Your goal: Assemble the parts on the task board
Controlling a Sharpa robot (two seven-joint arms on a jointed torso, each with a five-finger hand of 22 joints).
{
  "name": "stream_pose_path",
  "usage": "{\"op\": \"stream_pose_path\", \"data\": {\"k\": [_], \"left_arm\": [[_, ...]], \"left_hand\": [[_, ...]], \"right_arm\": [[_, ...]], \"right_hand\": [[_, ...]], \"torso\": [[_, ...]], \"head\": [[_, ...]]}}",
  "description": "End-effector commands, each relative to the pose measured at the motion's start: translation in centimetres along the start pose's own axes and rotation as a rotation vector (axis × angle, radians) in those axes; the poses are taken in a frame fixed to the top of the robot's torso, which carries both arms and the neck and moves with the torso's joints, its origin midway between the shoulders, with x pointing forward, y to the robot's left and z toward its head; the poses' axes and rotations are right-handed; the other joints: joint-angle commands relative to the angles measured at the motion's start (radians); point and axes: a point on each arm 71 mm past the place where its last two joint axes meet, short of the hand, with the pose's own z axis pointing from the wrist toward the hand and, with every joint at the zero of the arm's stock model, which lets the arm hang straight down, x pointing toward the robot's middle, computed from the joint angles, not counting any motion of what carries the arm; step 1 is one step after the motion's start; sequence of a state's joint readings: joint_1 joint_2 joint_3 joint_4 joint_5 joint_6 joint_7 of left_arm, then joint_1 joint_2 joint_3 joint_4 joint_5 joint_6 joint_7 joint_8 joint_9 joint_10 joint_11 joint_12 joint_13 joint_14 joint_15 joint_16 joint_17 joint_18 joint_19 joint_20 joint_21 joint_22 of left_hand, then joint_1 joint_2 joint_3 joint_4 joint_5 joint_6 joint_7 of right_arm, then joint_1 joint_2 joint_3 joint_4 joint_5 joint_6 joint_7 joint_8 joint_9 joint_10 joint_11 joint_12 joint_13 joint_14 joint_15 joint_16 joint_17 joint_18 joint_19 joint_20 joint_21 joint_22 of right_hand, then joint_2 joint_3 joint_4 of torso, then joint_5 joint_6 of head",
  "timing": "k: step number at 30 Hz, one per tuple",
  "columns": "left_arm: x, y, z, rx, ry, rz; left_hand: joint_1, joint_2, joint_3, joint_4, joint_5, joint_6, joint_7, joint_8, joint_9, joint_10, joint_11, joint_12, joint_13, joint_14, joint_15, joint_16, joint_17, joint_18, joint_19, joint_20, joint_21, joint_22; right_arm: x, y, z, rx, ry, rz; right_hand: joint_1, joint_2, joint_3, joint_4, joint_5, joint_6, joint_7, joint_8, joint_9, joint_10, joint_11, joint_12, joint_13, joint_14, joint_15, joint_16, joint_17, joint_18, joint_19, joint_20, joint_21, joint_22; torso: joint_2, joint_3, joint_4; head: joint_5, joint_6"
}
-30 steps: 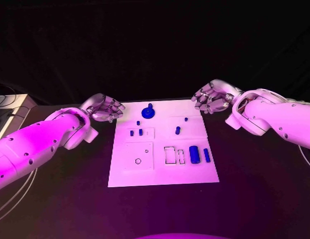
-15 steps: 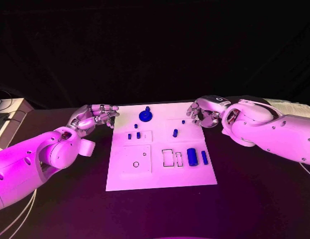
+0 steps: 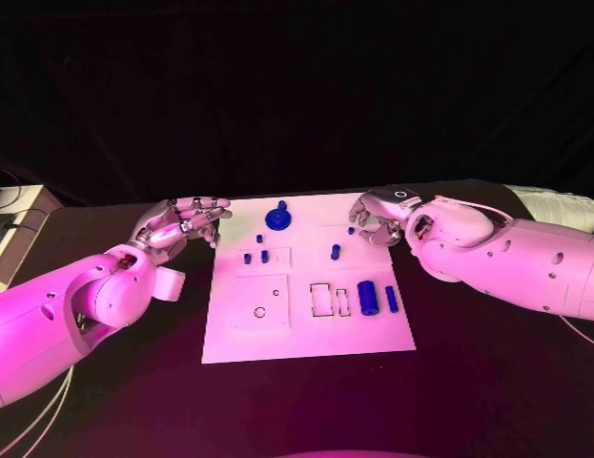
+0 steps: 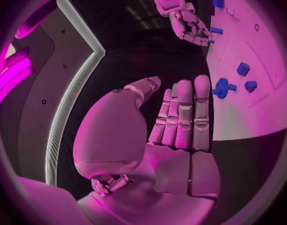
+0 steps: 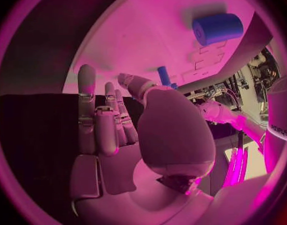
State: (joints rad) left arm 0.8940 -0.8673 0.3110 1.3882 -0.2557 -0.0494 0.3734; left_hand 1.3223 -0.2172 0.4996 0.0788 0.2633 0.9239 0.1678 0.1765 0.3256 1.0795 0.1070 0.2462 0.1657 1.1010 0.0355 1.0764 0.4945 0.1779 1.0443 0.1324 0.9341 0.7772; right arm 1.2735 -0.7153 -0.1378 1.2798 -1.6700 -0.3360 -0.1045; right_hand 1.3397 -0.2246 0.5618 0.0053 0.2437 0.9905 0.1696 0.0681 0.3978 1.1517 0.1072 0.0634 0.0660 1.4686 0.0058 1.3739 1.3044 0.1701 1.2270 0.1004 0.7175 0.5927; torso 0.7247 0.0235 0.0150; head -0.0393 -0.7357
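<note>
Task board [image 3: 311,329] lies mid-worktop [image 3: 489,382], blue parts [image 3: 368,297] on it. Left hand [image 3: 184,221] hovers just off the board's far left corner, fingers apart, holding nothing. Right hand [image 3: 378,218] over the far right corner, likewise unclenched and holding nothing.

right hand [image 3: 379,216] lowered, now over task board [image 3: 311,334] far right edge. left hand [image 3: 187,221] lifted, turned palm up at board's far left corner. Both empty.
</note>
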Motion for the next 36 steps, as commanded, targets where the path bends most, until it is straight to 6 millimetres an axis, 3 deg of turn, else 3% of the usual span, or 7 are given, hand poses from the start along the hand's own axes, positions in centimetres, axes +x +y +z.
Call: {"op": "stream_pose_path", "data": {"k": [1,16,21,36], "left_arm": [[0.2,-0.2,0.0,0.017,0.008,-0.010],[0.0,-0.2,-0.1,0.007,-0.009,0.005],[-0.1,-0.1,-0.1,0.005,-0.014,0.007],[0.0,-0.1,-0.1,0.003,-0.010,0.005]], "left_hand": [[0.009,0.003,0.002,0.005,-0.001,0.009,0.001,0.008,-0.001,0.009,-0.001,-0.005,-0.002,0.006,-0.002,0.007,0.003,-0.008,0.011,-0.002,0.014,0.013],[0.013,0.003,0.003,0.004,-0.001,0.008,0.004,0.008,-0.002,0.007,0.000,-0.008,-0.003,0.007,-0.001,0.009,0.005,-0.009,0.015,-0.002,0.021,0.019],[0.015,0.003,0.004,0.003,-0.001,0.007,0.006,0.008,-0.002,0.008,0.001,-0.009,-0.004,0.007,-0.001,0.009,0.005,-0.009,0.017,-0.002,0.023,0.021],[0.019,0.004,0.006,0.002,-0.001,0.007,0.009,0.008,-0.003,0.007,0.003,-0.011,-0.005,0.008,0.000,0.011,0.007,-0.011,0.023,-0.002,0.031,0.030]], "right_arm": [[0.2,0.1,0.3,0.010,-0.005,-0.040],[1.0,1.2,0.8,-0.022,0.035,-0.013],[1.0,1.3,0.9,-0.025,0.040,-0.008],[1.2,1.5,1.5,-0.023,0.048,-0.011]], "right_hand": [[-0.008,-0.006,0.001,0.005,-0.006,-0.003,0.007,0.004,0.001,-0.012,0.000,-0.001,0.000,0.065,0.008,0.008,0.001,0.007,0.007,0.004,0.006,0.001],[-0.007,0.005,0.015,0.016,-0.005,0.021,0.002,0.017,0.010,0.008,-0.005,0.008,0.006,0.063,0.006,0.028,0.012,0.007,0.013,0.006,0.015,0.016],[-0.006,0.006,0.017,0.019,-0.005,0.029,-0.001,0.021,0.013,0.018,-0.008,0.010,0.007,0.062,0.004,0.031,0.012,0.007,0.013,0.004,0.016,0.017],[0.000,0.025,0.030,0.022,-0.001,0.048,-0.007,0.033,0.021,0.033,-0.013,0.009,0.008,0.060,0.000,0.038,0.012,0.007,0.013,0.000,0.017,0.022]], "torso": [[0.000,0.0002,0.0003],[-0.001,-0.0001,-0.0006],[-0.002,0.0009,-0.0030],[-0.001,0.0011,-0.0016]], "head": [[0.000,-0.003],[0.005,-0.011],[0.007,-0.010],[0.008,-0.012]]}}
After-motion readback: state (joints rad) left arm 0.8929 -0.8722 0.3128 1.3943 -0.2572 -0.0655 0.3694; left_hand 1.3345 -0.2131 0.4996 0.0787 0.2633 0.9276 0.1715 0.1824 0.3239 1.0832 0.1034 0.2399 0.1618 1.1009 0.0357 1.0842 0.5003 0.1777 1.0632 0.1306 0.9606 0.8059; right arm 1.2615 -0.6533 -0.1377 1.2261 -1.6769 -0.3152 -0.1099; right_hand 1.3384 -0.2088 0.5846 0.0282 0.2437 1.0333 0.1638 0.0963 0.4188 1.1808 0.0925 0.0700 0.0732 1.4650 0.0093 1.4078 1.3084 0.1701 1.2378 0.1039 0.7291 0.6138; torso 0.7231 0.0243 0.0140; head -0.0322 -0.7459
